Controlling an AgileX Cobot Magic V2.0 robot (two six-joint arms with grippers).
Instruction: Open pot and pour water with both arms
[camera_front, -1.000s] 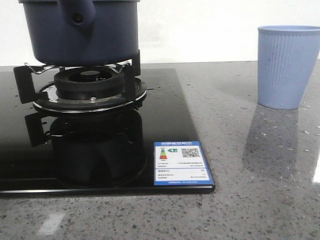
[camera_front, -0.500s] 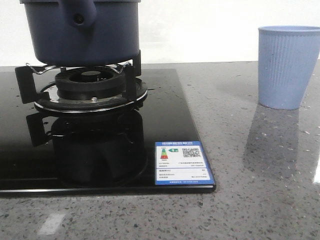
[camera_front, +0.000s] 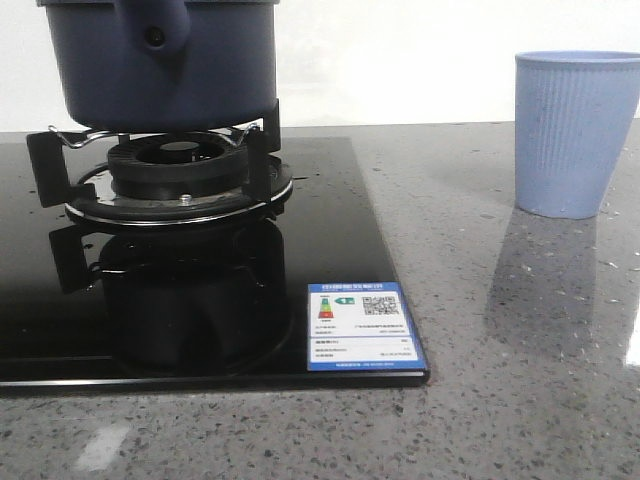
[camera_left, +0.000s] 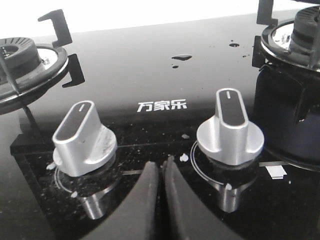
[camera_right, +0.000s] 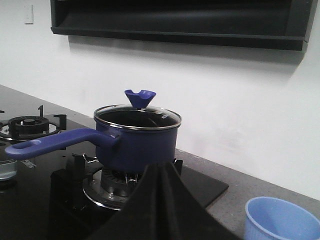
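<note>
pot (camera_right: 137, 142) on burner (lid on), both grippers (camera_left: 162, 172) (camera_right: 161, 172) closed, empty

Clearance report: stove and counter

The pot (camera_front: 160, 62) stands at 11 o'clock on the burner grate (camera_front: 170, 170), its long handle (camera_right: 55, 141) jutting forward into the air in front of it. The ribbed cup (camera_front: 575, 130) occupies 2 o'clock. Bare counter (camera_front: 470, 300) lies open between them and along 6 o'clock. Two knobs (camera_left: 82, 137) rise from the glass hob (camera_front: 330, 230) near the left gripper (camera_left: 162, 172).
</note>
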